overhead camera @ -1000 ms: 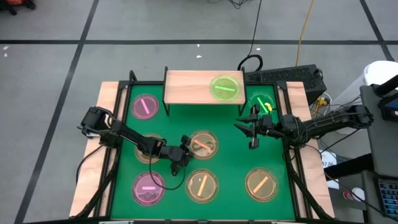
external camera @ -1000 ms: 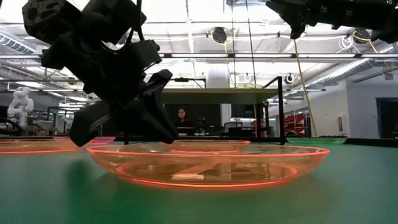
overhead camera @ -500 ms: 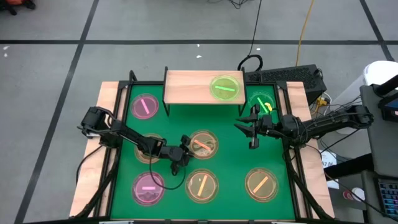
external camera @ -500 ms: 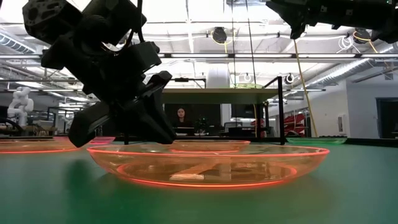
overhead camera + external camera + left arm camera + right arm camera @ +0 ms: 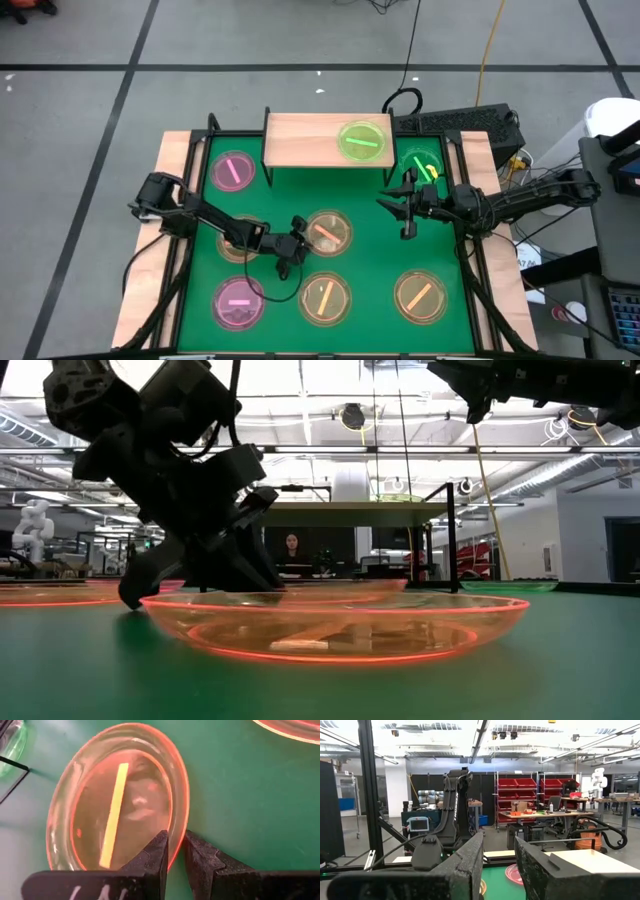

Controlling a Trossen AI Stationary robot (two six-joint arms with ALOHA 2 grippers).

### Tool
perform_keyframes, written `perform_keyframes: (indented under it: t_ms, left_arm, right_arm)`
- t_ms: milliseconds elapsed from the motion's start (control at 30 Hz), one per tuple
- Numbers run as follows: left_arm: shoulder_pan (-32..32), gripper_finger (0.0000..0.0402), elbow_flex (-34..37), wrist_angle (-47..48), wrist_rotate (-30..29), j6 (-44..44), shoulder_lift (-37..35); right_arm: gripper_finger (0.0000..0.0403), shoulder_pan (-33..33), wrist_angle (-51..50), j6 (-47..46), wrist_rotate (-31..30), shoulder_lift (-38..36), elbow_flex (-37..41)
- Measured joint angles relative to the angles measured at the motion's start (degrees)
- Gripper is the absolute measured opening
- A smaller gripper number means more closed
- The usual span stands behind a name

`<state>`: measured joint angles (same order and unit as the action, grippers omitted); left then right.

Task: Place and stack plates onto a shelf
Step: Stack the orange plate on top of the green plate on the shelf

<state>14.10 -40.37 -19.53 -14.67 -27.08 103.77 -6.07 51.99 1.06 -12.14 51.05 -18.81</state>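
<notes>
The shelf (image 5: 300,140) stands at the far edge of the mat and carries one green plate (image 5: 362,140). Several plates lie flat on the green mat: pink (image 5: 233,170), green (image 5: 422,165), pink (image 5: 238,300) and amber (image 5: 325,297), (image 5: 420,296), (image 5: 240,243). My left gripper (image 5: 299,241) (image 5: 176,847) is low at the left rim of the middle amber plate (image 5: 328,232) (image 5: 120,805), not yet shut on it. My right gripper (image 5: 400,212) (image 5: 499,852) hangs in the air right of centre, fingers slightly apart and holding nothing. My left gripper straddles the middle amber plate's rim (image 5: 179,837) on the side toward the table's left. One finger (image 5: 157,855) is inside the dish and the other (image 5: 197,857) outside. The fingers come slanting down from the left. The plate lies on the mat.
The shelf's black legs (image 5: 266,170) stand on the mat's far part. The shelf's left half is bare wood. A black frame borders the mat, and cables run along the left arm (image 5: 200,215). A person sits far behind the table (image 5: 292,547).
My left gripper has come down toward the mat at the middle amber plate's left rim, and its low end now sits at table height. The plates and the right arm have kept still.
</notes>
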Motion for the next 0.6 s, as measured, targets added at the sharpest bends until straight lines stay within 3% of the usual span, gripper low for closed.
perform_keyframes:
  t_ms: [233, 433, 600]
  left_arm:
    - [-0.3, 0.0064, 0.0, -1.9, -0.1, -0.4, 0.7]
    - [-0.3, 0.0011, 0.0, -1.9, -0.2, -1.0, 0.7]
    - [-0.2, 0.0007, 0.1, -2.8, -1.5, -1.0, 0.6]
  right_arm:
    - [0.0093, 0.0, 0.0, 0.0, 0.0, 0.0, 0.0]
    - [0.0093, 0.0, -0.1, 0.0, 0.0, 0.0, 0.0]
    - [0.0093, 0.0, -0.1, 0.0, 0.0, 0.0, 0.0]
